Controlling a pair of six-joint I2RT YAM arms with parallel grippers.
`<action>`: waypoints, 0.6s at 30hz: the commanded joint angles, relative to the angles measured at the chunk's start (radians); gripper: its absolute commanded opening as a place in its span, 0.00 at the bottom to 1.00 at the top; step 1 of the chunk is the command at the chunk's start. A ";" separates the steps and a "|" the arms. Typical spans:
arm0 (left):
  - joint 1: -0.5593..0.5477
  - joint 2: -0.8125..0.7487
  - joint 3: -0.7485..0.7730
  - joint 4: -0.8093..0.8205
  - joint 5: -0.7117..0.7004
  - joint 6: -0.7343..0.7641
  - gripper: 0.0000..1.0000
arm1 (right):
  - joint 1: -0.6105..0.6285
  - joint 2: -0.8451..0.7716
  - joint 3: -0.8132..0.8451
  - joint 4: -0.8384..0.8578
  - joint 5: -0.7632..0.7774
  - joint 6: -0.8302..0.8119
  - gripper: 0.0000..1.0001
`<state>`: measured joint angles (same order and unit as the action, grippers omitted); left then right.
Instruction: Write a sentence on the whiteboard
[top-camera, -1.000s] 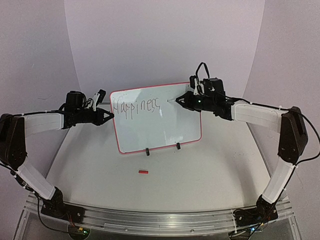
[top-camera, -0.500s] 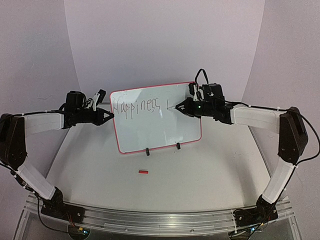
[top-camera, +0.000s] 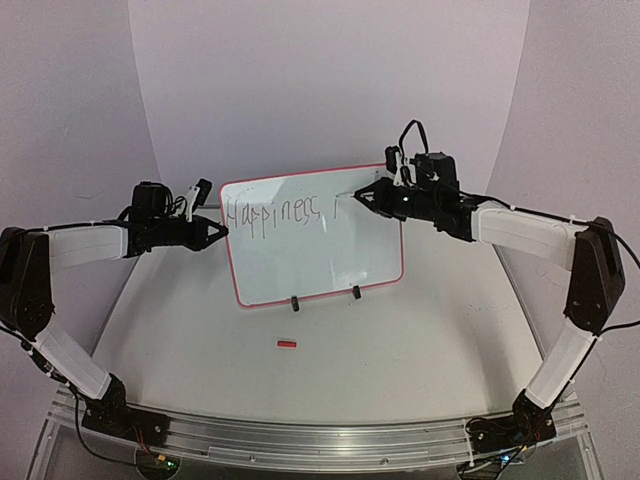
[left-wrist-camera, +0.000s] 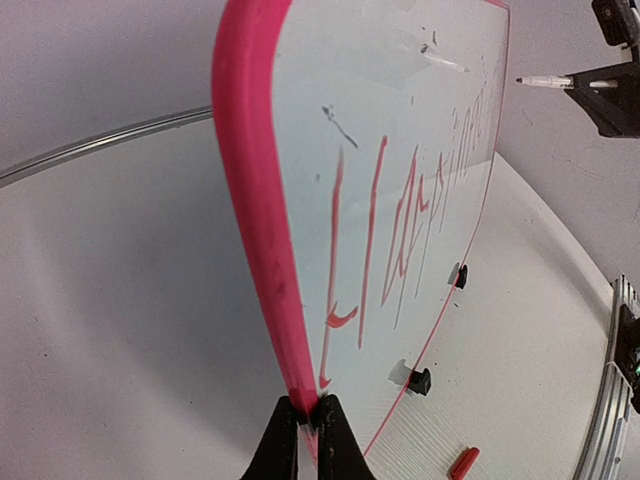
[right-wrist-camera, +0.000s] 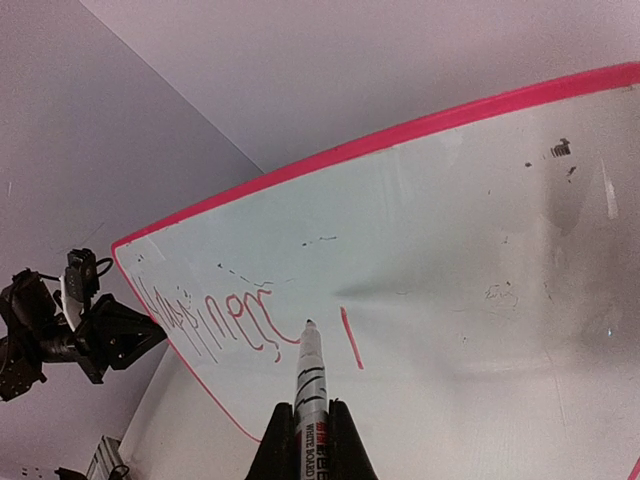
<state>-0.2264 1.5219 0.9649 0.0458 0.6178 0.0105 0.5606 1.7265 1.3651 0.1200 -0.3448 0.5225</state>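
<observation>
Showing sentence (top-camera: 272, 211) "Happiness" | left jaws clamp whiteboard (top-camera: 320, 260) | right jaws grip "WHITE BOARD" marker (right-wrist-camera: 310, 375)

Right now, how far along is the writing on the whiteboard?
Done: the sentence reads "Happiness" plus one short stroke along the top of the whiteboard. In hand: the right gripper holds the marker by that stroke; the left gripper clamps the board's left edge. Left: the remaining words; the lower board is blank.

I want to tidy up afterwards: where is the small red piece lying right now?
In the top view, the small red piece lies on the table in front of the whiteboard, just nearer than its left foot.
</observation>
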 joint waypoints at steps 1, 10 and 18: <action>-0.004 0.018 0.039 -0.025 -0.047 0.066 0.00 | -0.004 0.023 0.068 0.044 0.015 -0.011 0.00; -0.003 0.020 0.040 -0.027 -0.048 0.068 0.00 | -0.005 0.063 0.105 0.044 0.025 -0.014 0.00; -0.004 0.022 0.040 -0.027 -0.049 0.070 0.00 | -0.004 0.079 0.108 0.040 0.056 -0.018 0.00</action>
<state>-0.2279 1.5242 0.9691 0.0414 0.6175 0.0128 0.5606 1.7955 1.4334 0.1333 -0.3213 0.5201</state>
